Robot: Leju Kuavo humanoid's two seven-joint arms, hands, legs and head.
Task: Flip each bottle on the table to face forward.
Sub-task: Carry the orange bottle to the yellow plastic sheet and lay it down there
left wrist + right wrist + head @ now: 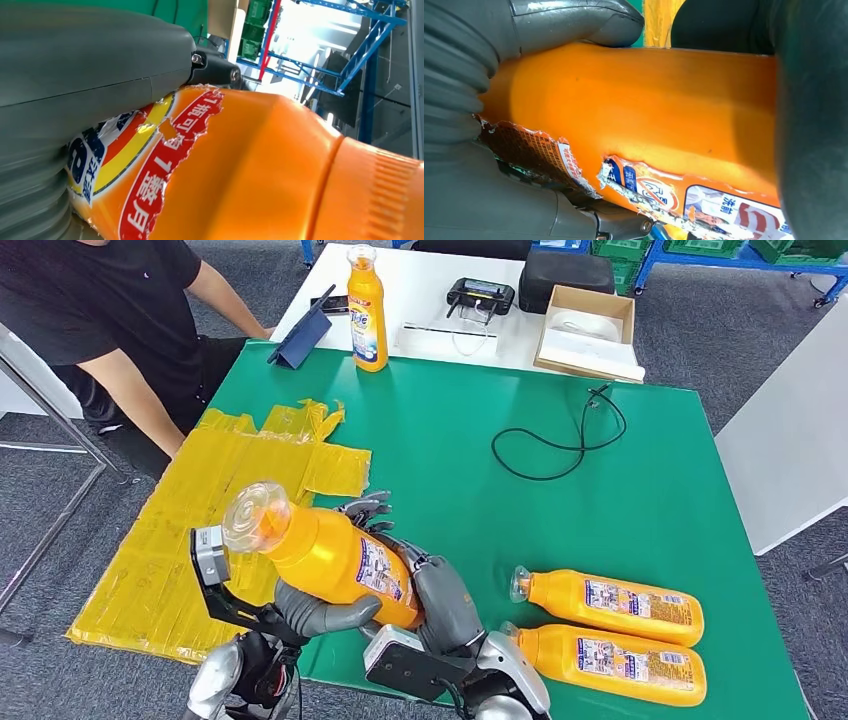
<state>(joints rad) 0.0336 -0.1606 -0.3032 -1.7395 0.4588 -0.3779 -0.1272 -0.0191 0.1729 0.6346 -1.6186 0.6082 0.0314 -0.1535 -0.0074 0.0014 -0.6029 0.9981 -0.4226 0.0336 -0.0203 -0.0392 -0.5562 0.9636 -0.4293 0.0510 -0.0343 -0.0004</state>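
Gripping one bottle [330,560] from both sides, the left hand [320,612] and right hand [440,605] are seen with fingers [365,508] wrapped round it, cap tilted up-left above the green table [450,420]. Two bottles [610,608] lie at the right; one [367,310] stands far.

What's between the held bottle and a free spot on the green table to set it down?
Nothing visible. Both hands, left and right, hold the bottle above the table's near edge. Bare green table lies just beyond it; the yellow sheet, two lying bottles and black cable sit off to the sides.
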